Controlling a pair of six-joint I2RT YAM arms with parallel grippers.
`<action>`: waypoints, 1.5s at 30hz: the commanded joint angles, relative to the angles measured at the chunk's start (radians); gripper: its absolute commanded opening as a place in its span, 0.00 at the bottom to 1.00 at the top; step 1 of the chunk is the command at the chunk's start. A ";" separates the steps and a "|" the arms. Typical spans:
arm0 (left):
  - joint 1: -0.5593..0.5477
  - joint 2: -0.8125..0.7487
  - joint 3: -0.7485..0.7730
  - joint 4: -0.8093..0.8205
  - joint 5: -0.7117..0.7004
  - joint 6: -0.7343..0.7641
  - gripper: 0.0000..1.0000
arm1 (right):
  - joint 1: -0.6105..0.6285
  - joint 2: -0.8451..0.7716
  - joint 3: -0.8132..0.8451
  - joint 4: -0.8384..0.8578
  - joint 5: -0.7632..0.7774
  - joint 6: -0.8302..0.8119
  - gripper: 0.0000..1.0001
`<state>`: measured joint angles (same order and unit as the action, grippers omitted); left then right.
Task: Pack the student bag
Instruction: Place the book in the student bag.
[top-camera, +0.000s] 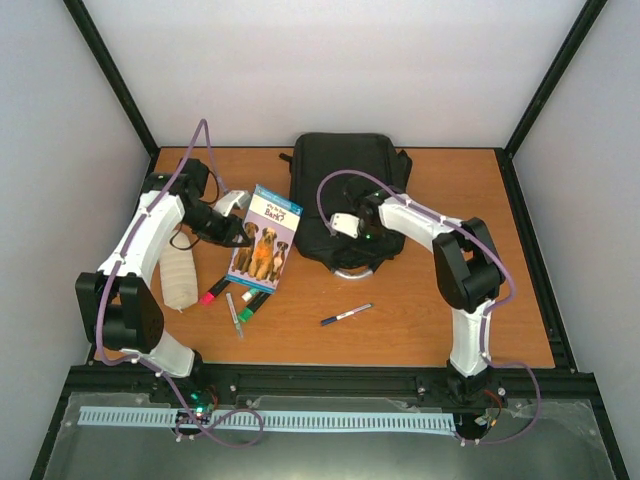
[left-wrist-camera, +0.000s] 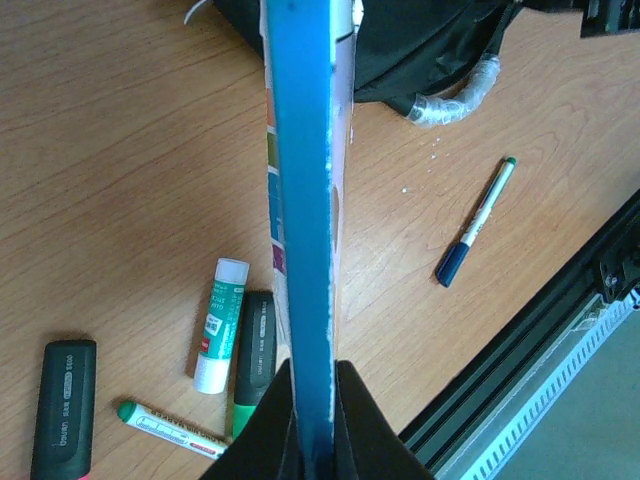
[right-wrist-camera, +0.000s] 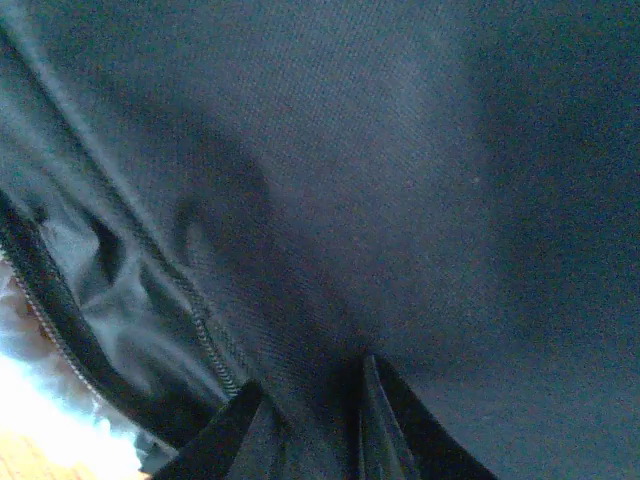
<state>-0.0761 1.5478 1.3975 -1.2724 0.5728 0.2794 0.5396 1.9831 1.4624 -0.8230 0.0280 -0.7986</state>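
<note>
On table (top-camera: 430, 300), far-centre, student bag (top-camera: 345, 175) lies flat. R gripper (right-wrist-camera: 312, 425) sits on bag's near end, fingers closing on a fold of its black fabric. L gripper (left-wrist-camera: 313, 400) is just left of bag, clamped tight on edge of blue dog book (top-camera: 265, 240). Pen (top-camera: 346, 315) lies nearside of bag. Glue stick (left-wrist-camera: 220, 325) & green marker (left-wrist-camera: 170, 428) lie to bag's near-left

Book (top-camera: 265, 240) cover reads "Bark?"; other labels too small.
</note>
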 joint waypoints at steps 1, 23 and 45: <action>0.006 -0.016 0.037 0.017 0.056 -0.001 0.01 | 0.004 -0.015 0.148 -0.026 -0.012 0.050 0.12; 0.006 0.027 -0.053 -0.108 0.428 0.197 0.01 | -0.018 0.077 0.812 -0.250 -0.143 0.212 0.03; -0.098 0.358 0.011 0.008 0.623 0.100 0.01 | -0.018 0.034 0.826 -0.237 -0.155 0.217 0.03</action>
<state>-0.1490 1.8458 1.3331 -1.2861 1.0981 0.3965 0.5194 2.0991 2.2387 -1.1320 -0.0906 -0.5964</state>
